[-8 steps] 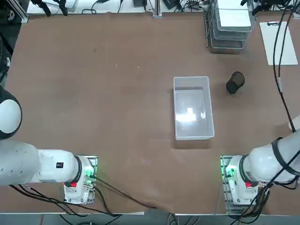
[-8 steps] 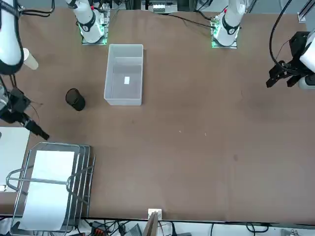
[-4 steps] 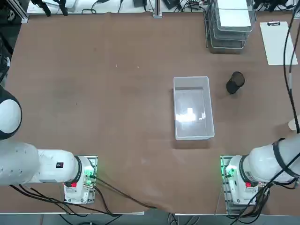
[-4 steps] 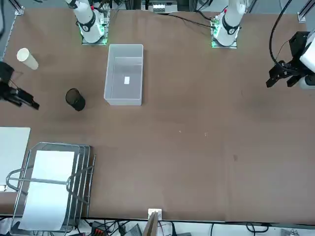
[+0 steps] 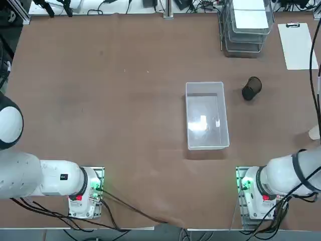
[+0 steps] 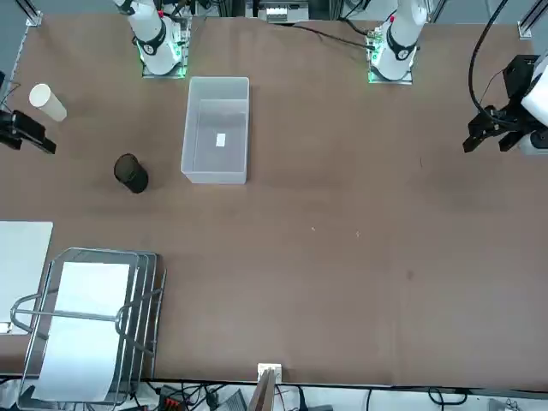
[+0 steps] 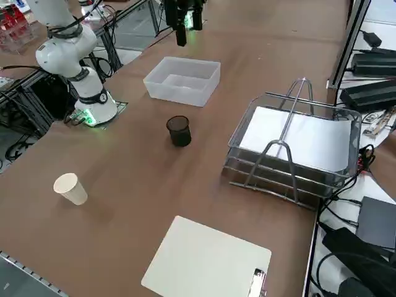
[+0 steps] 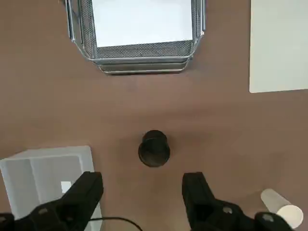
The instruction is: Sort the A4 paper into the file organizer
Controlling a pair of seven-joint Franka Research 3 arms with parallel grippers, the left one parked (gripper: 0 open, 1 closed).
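The A4 paper (image 5: 249, 15) (image 6: 86, 325) (image 7: 303, 139) (image 8: 142, 21) lies flat in the top tray of the wire-mesh file organizer (image 5: 243, 47) (image 6: 141, 291) (image 7: 272, 179) (image 8: 144, 60) at the table's far right corner. My right gripper (image 6: 26, 133) (image 8: 143, 190) hangs high over the table's right edge, well short of the organizer and beside a paper cup (image 6: 47, 101). Its fingers (image 8: 91, 190) are open with nothing between them. A black mesh cup (image 8: 154, 148) stands below the gripper, between it and the organizer.
A white clipboard (image 5: 299, 45) (image 6: 21, 257) (image 7: 207, 260) (image 8: 279, 43) lies right of the organizer. The black cup (image 5: 251, 88) (image 6: 130, 172) (image 7: 179, 131) stands beside a translucent bin (image 5: 205, 145) (image 6: 214, 177) (image 7: 182, 93) (image 8: 43, 156). The paper cup (image 7: 70, 189) (image 8: 281, 209) stands upright near the right edge.
My right gripper has drawn back from the organizer toward the robot's side, ending beside the paper cup. The paper stays in the top tray.
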